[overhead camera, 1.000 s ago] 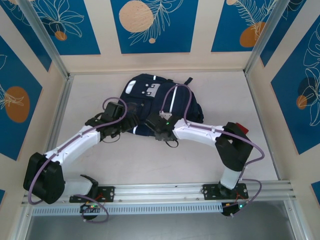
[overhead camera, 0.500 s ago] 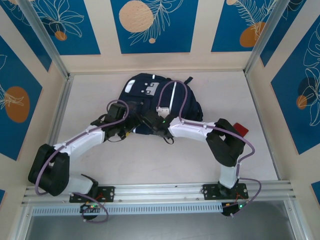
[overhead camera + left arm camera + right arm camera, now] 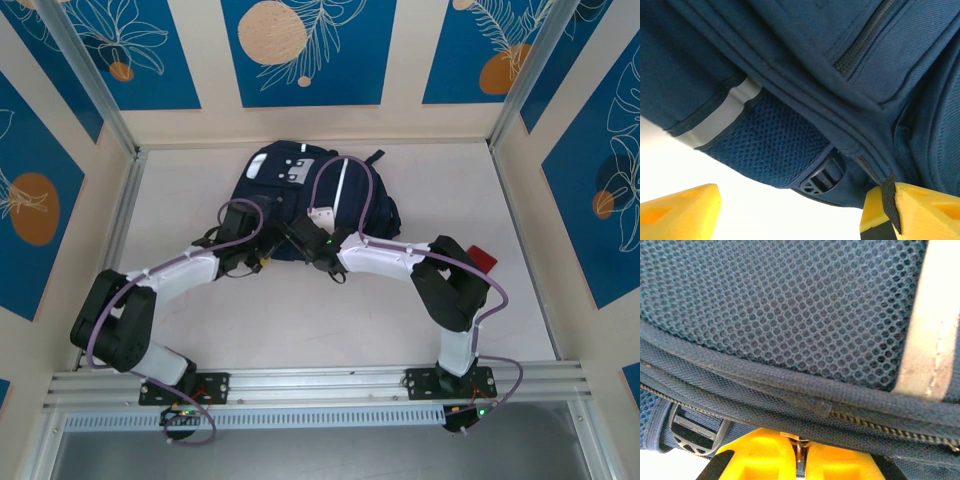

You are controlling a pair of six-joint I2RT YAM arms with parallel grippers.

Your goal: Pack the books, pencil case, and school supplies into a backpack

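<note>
The dark navy backpack [image 3: 300, 185] lies flat at the back middle of the table. My right gripper [image 3: 298, 240] is at its near edge, shut on a small metal zipper pull [image 3: 800, 444] just below the zipper teeth [image 3: 880, 425] and the mesh panel [image 3: 780, 305]. My left gripper [image 3: 262, 256] is open at the backpack's near left corner [image 3: 790, 75]. A black pull cord [image 3: 888, 200] lies over its right finger, and a grey buckle [image 3: 822, 177] sits between the fingers. The books, pencil case and school supplies are out of view.
A small red object [image 3: 484, 257] lies on the table behind the right arm's elbow. Metal frame posts and patterned walls [image 3: 300, 50] close in the table on three sides. Bare tabletop [image 3: 300, 320] stretches between the arms and the near rail.
My right gripper has closed on the zipper pull. The left gripper has moved right, up against the backpack's near edge. The backpack has shifted a little toward the back wall.
</note>
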